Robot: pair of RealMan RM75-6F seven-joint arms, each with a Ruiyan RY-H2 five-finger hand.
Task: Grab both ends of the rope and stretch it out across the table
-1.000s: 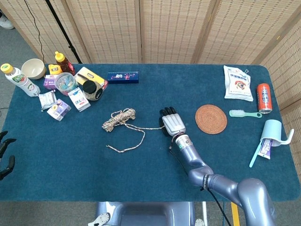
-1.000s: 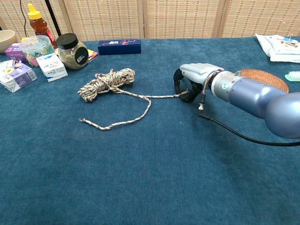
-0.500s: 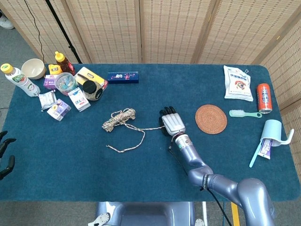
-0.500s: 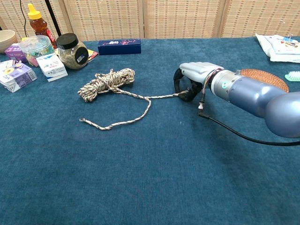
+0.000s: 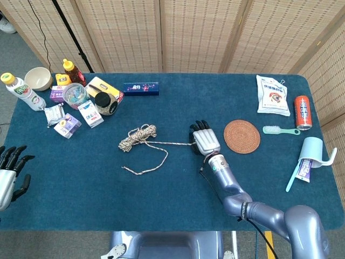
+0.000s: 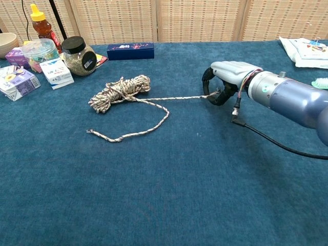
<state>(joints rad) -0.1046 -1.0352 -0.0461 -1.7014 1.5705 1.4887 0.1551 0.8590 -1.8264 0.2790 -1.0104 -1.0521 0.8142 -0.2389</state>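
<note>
— Where is the rope [image 5: 141,136]?

— Near the middle of the blue surface [image 5: 161,205]. Most of it is a bundled coil; one strand runs straight from the coil to the right hand [image 5: 205,141], and a second strand loops down and left to a loose end lying on the cloth.

— Does the right hand have that strand?

— Yes. In the chest view its fingers [image 6: 211,87] are curled under the palm and closed round the rope's end. The end itself is hidden inside the grip, so how much rope pokes past the fingers cannot be made out.

— And the left hand [image 5: 8,175]?

— Only partly in frame, at the left edge of the head view, over the left part of the surface. Its fingers are spread and it holds nothing. The chest view does not show it.

— What sits around the rope?

— A woven coaster [image 5: 241,136] just right of the right hand. A dark-lidded jar [image 5: 104,103] and small cartons [image 5: 90,114] stand up and left of the coil; their labels are too small to read. A dark blue box [image 5: 140,88] lies behind the coil.
</note>
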